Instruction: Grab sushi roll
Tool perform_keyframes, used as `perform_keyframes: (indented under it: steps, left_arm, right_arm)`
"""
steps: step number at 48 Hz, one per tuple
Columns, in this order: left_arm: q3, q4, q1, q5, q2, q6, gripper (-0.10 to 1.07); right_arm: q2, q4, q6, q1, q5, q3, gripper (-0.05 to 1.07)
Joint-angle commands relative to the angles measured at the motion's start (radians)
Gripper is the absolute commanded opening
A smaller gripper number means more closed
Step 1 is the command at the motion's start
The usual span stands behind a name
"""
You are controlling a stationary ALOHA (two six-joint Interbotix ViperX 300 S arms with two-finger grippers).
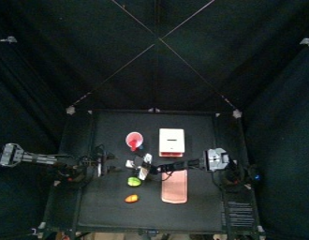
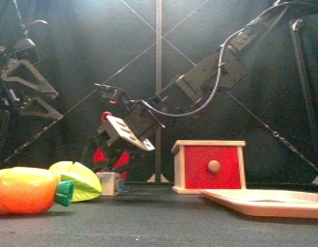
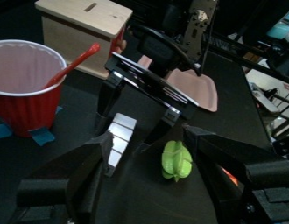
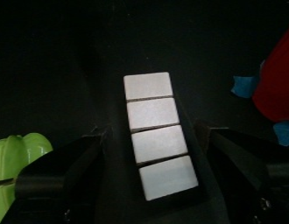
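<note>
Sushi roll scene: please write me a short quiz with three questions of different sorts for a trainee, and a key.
1. True or false: the right gripper is shut on the roll.
2. The cup is: A red, B blue, C green.
3. Fill in: in the right wrist view, the roll shows ___ white segments.

Key: 1 false, the jaws stand open on either side of the roll; 2 A; 3 four.
</note>
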Motion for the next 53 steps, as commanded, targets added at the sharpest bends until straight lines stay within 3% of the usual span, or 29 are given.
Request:
perform_keyframes:
  steps: [1, 47, 53]
  left_arm:
    - [-0.014, -0.002, 0.002, -0.003, 0.002, 0.0, 0.97]
    - [-0.014, -0.002, 0.002, -0.005, 0.002, 0.002, 0.97]
    - [-0.014, -0.002, 0.002, -0.005, 0.002, 0.002, 0.97]
  right_arm:
    - [-0.021, -0.002, 0.003, -0.005, 0.002, -0.023, 1.01]
    - [-0.02, -0.002, 0.002, 0.002, 0.008, -0.029, 1.01]
    - [-0.02, -0.002, 0.002, 0.002, 0.008, -0.029, 0.95]
